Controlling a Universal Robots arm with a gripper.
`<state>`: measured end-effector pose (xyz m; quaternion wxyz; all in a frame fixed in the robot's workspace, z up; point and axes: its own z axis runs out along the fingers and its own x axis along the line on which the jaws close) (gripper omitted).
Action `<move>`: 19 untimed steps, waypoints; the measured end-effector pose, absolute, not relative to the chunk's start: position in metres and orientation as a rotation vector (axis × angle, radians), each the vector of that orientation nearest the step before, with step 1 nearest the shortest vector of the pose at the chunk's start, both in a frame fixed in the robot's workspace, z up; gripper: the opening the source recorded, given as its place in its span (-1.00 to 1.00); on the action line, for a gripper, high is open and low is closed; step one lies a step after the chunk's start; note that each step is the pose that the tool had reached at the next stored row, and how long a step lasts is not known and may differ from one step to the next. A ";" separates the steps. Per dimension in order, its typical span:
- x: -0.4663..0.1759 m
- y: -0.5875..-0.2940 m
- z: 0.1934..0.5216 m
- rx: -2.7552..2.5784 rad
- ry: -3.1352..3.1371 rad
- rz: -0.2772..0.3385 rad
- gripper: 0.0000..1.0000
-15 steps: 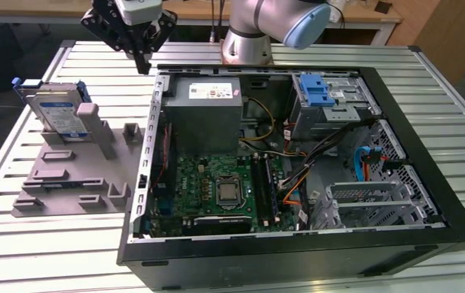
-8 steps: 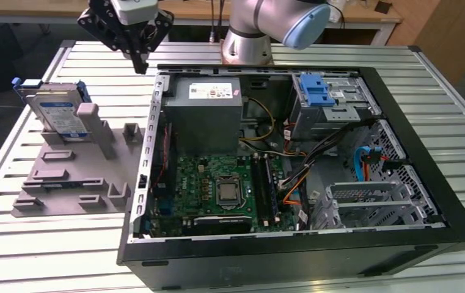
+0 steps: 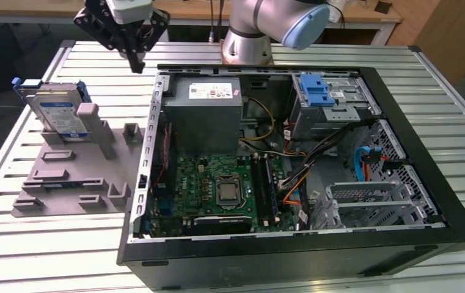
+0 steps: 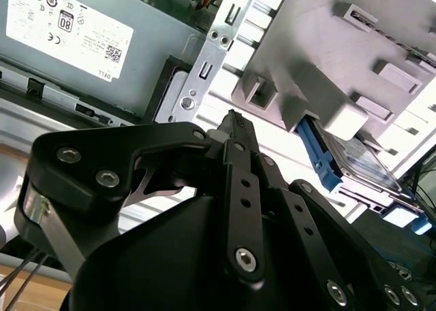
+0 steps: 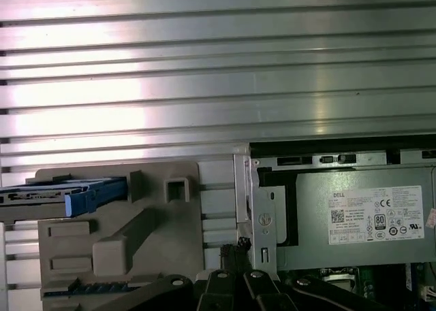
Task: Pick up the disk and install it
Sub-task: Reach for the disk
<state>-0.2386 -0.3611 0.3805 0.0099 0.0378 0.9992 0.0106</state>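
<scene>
Hand (image 3: 137, 66): black, linked metal fingers with bolted joints. They are drawn together to a narrow point and clench nothing. It hangs in the air above the counter, by the outer corner of the computer case.
Hand, wrist views: the tips (image 4: 235, 120) (image 5: 238, 246) point down beside the perforated steel edge of the case, in both wrist views.
Disk, look (image 3: 59, 116): flat rectangular drive with a silver metal body and a blue-and-white label on its broad face, framed by a blue plastic bracket.
Disk, position: it stands on its edge, leaning slightly, in a slot at the far end of the holder.
Disk, relative to hand: lower than the hand and toward the exterior view's left. It is apart from the hand and not touched.
Disk, wrist views: the silver face (image 4: 364, 162) shows with its blue rail. In the first wrist view it appears edge-on (image 5: 61, 195), with the blue bracket end facing the case.
Holder (image 3: 61, 183): matt grey moulded block with raised posts, square sockets and shallow steps. It lies flat on the counter beside the case.
Counter (image 3: 436, 67): ribbed bright metal slats that reflect the light.
Computer case (image 3: 297, 247): black and rectangular, lying open on its side.
Power supply (image 3: 208, 113): plain grey box with a white sticker, inside the case at the corner nearest the hand.
Motherboard (image 3: 216, 183): green board on the floor of the case.
Drive cage (image 3: 334, 107): silver perforated metal with a blue plastic latch, at the case's far corner toward the exterior view's right. It is well apart from the disk.
Arm (image 3: 256, 24): smooth grey tube with a pale blue cap, behind the case.
</scene>
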 end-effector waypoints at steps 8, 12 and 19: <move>-0.247 -0.357 0.380 0.118 3.120 0.033 -0.79; -0.250 -0.355 0.379 0.118 3.120 0.033 -0.79; -0.255 -0.353 0.378 0.118 3.120 0.033 -0.79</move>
